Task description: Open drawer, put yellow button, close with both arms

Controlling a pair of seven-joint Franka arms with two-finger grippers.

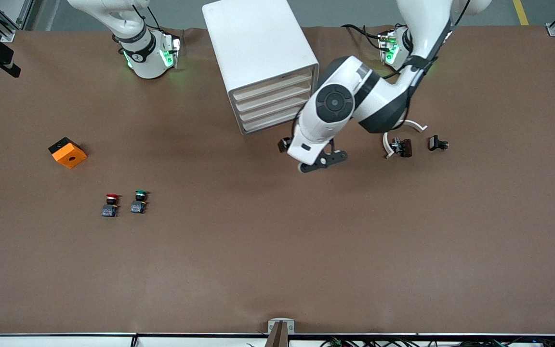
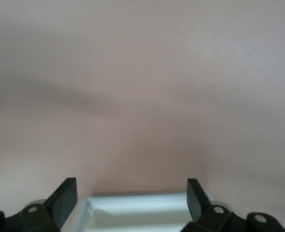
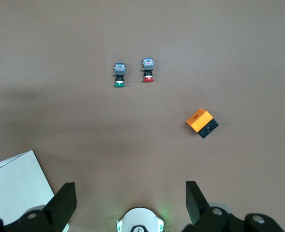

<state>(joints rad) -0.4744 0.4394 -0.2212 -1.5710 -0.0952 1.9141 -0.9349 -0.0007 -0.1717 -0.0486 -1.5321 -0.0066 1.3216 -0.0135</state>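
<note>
The white cabinet (image 1: pixel 258 43) stands between the two arm bases, with all four drawers shut. The top drawer (image 1: pixel 275 86) is flush with the three below it. The yellow button shows in no view. My left gripper (image 1: pixel 287 144) hangs well above the table just in front of the cabinet's lowest drawers. In the left wrist view it (image 2: pixel 131 193) is open and empty, with a white edge (image 2: pixel 137 210) between its fingers. My right gripper (image 3: pixel 131 198) is open and empty, high above its own base (image 3: pixel 140 220) and at the left edge of the front view.
A red-capped button (image 1: pixel 110 205) and a green-capped button (image 1: pixel 139 202) stand side by side toward the right arm's end. An orange block (image 1: pixel 68 153) lies farther from the camera. Small dark parts (image 1: pixel 400 147) with white curved pieces and a black part (image 1: pixel 437 143) lie under the left arm.
</note>
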